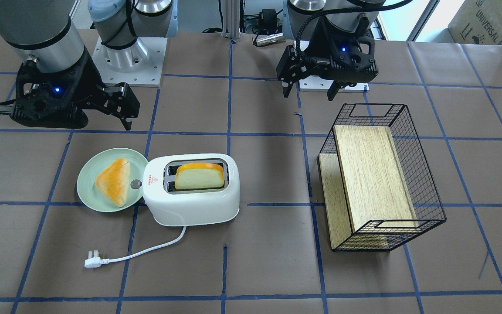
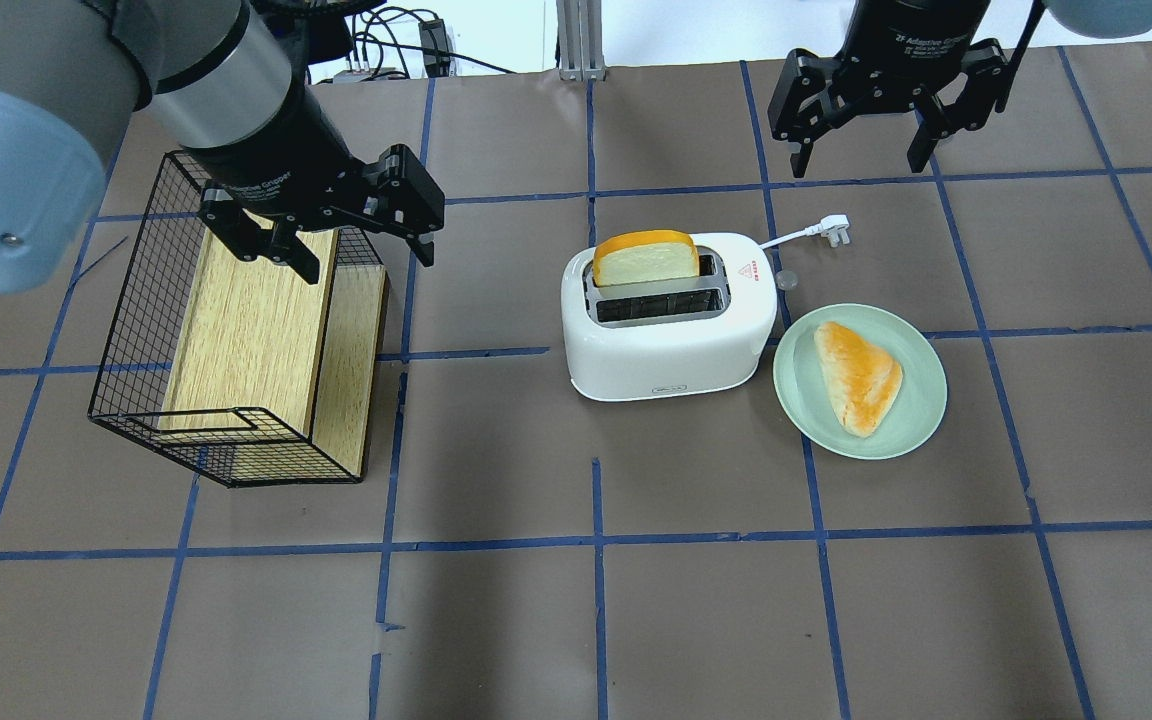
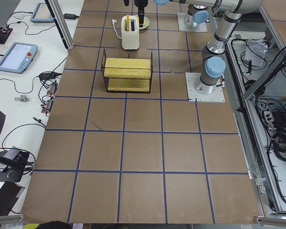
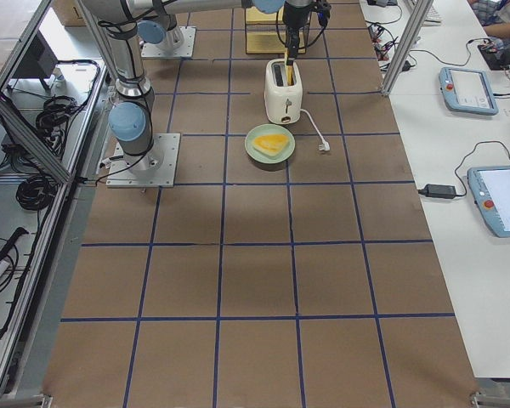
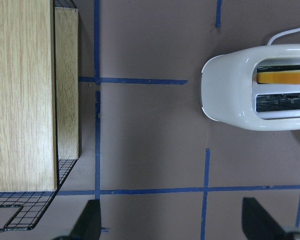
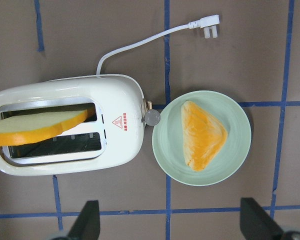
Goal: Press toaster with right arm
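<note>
The white toaster (image 1: 194,205) stands mid-table with a slice of bread (image 1: 199,176) upright in one slot. It also shows in the overhead view (image 2: 671,345) and the right wrist view (image 6: 120,145). Its silver lever knob (image 6: 152,118) sticks out on the plate side, raised (image 2: 787,280). My right gripper (image 2: 861,160) is open and empty, hovering above and beyond the knob end, apart from the toaster (image 1: 122,113). My left gripper (image 2: 368,262) is open and empty over the open table between the black wire basket (image 2: 136,300) and the toaster.
A pale green plate (image 2: 926,400) with a triangular bread piece (image 2: 858,375) touches the toaster's knob end. The white cord and plug (image 2: 833,228) lie loose beside it. The basket (image 1: 416,165), holding a wooden board, sits well apart on the other side.
</note>
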{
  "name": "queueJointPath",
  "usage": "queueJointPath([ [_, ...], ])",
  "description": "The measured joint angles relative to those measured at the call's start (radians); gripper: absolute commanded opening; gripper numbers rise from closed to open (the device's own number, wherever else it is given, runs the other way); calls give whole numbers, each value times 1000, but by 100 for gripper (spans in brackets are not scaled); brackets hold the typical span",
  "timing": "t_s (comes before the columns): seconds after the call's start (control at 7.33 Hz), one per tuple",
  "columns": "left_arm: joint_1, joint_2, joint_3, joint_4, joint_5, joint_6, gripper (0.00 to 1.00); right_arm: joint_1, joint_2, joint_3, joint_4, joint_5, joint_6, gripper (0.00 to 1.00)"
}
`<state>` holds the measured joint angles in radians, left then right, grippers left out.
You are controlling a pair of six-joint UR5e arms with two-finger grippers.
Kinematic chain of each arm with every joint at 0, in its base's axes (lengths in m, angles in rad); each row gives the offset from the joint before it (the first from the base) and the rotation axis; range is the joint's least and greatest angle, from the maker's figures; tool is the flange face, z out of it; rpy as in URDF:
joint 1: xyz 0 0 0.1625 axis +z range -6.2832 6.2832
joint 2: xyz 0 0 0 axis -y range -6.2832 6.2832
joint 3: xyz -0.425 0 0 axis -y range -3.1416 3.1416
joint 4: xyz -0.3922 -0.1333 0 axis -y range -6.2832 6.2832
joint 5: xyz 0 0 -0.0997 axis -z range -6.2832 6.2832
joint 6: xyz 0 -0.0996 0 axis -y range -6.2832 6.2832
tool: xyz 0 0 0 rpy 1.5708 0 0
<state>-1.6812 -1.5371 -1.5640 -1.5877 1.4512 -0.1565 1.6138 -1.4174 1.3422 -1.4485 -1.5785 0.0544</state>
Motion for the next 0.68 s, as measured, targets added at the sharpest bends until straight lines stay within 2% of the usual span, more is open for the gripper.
queueJointPath([
  [0.68, 0, 0, 0, 0, 0, 0, 100, -13, -7, 0, 28, 1, 3, 100],
])
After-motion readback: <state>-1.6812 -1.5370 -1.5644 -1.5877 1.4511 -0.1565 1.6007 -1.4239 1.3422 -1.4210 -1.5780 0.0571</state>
